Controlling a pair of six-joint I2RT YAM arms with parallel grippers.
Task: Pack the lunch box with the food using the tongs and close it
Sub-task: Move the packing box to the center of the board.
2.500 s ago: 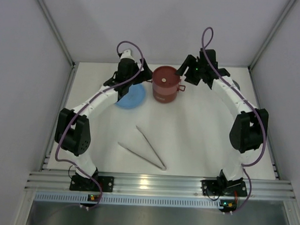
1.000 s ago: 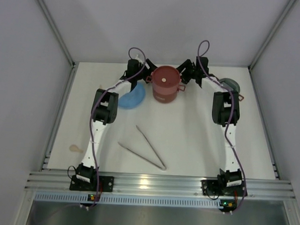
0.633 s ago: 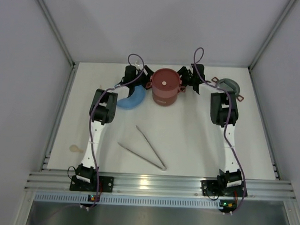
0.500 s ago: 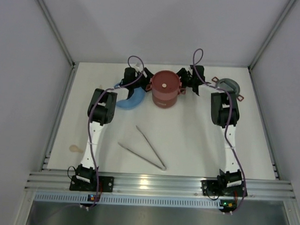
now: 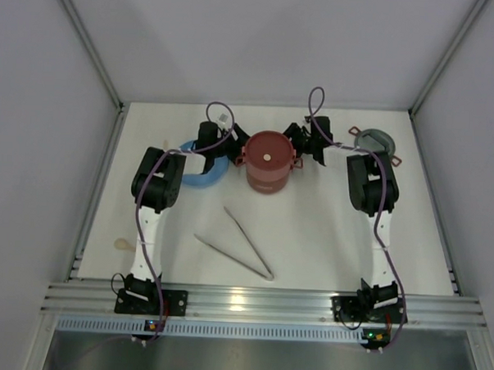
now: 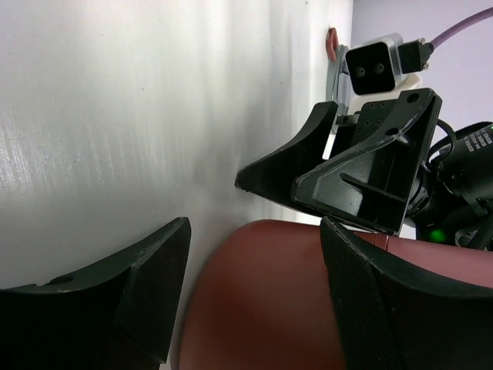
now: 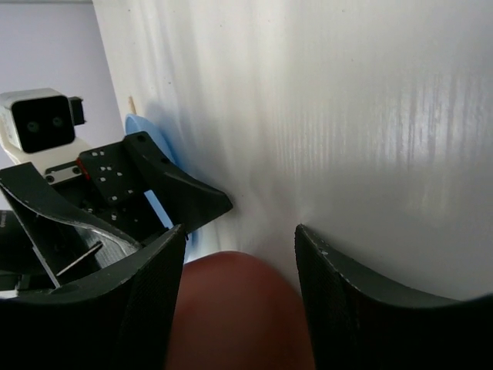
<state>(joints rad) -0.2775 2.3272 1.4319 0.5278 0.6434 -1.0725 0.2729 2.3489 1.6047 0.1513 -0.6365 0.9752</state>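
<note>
The dark-red lunch box (image 5: pixel 267 161) stands stacked at the back middle of the table, a flat disc lid on top. My left gripper (image 5: pixel 235 148) is at its left side and my right gripper (image 5: pixel 300 146) at its right. In the left wrist view the left gripper (image 6: pixel 256 231) is shut on a rounded red part of the lunch box (image 6: pixel 262 308). In the right wrist view the right gripper (image 7: pixel 240 231) grips the lunch box (image 7: pixel 239 316) the same way. The silver tongs (image 5: pixel 238 244) lie untouched nearer the front. The food is hidden.
A light-blue plate (image 5: pixel 200 165) lies left of the box, under the left arm. The grey two-eared cover (image 5: pixel 373 141) sits at the back right. A small tan scrap (image 5: pixel 123 244) lies by the left table edge.
Both arms have come down and closed in on the box's two sides. The box has shifted a little toward the front. Less of the blue plate shows.
</note>
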